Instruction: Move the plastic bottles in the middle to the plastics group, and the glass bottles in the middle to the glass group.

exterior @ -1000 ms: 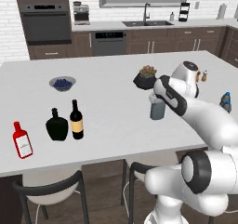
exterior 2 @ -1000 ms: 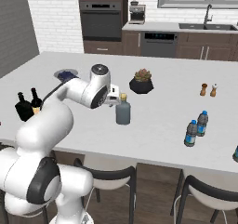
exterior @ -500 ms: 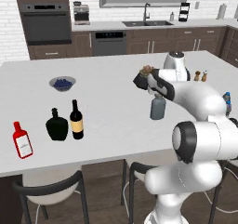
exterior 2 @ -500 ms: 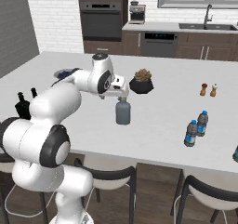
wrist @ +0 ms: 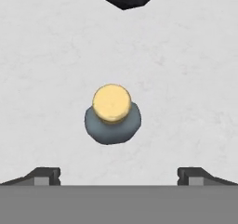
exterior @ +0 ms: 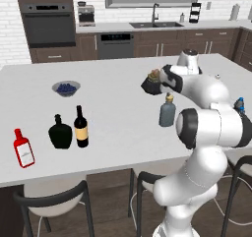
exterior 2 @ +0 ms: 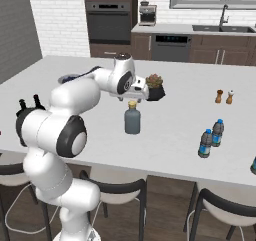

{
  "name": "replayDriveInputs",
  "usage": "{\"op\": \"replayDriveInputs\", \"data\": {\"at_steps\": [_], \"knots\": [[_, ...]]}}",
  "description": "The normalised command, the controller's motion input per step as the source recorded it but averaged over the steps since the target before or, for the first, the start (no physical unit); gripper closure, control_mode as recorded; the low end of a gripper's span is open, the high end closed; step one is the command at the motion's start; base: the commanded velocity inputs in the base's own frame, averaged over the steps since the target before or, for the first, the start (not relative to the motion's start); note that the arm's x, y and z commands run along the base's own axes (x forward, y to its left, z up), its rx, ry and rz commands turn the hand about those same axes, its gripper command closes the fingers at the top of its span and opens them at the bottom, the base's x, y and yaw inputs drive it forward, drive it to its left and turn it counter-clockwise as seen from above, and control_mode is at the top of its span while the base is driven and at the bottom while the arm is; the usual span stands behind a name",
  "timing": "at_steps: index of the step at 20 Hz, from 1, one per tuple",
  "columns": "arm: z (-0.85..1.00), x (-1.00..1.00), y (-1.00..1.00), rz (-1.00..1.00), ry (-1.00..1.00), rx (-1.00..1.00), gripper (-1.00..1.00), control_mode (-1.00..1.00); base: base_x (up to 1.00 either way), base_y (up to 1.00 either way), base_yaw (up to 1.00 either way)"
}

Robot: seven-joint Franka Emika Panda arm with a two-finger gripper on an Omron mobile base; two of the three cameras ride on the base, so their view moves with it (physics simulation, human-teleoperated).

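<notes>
The grey bottle (exterior: 167, 112) with the gold cap is seen standing upright on the white surface (exterior: 113, 93), and the pincer (wrist: 119, 174) is held above it, spread wide and gripping nothing. In the hand view the gold cap is found between the two finger tips (wrist: 44, 175) but further up in the picture, so the bottle is looked at from straight overhead and is not touched. In the right base view the same bottle (exterior 2: 132, 118) is placed just below the hand, with the potted plant (exterior 2: 154, 87) near behind it. At the left end of the surface the tall dark wine bottle (exterior: 81, 128) is standing just beside the black flask (exterior: 60, 133), and the red bottle (exterior: 23, 149) is set further left. Two small water bottles (exterior 2: 211, 137) with blue caps are seen close together at the right side, well apart from the pincer.
</notes>
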Motion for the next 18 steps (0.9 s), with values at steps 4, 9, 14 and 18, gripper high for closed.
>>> {"op": "replayDriveInputs", "data": {"at_steps": [4, 9, 14, 18], "knots": [[-0.13, 0.32, -0.08, 0.0, 0.01, 0.0, -1.0, -1.0, 0.0, 0.0, 0.0], [-0.02, 0.22, 0.08, 0.0, 0.03, 0.0, -1.0, -1.0, 0.0, 0.0, 0.0], [-0.15, 0.19, 0.02, 0.0, 0.07, 0.0, -1.0, -1.0, 0.0, 0.0, 0.0], [-0.23, 0.23, 0.0, 0.0, 0.08, 0.0, -1.0, -1.0, 0.0, 0.0, 0.0]]}}
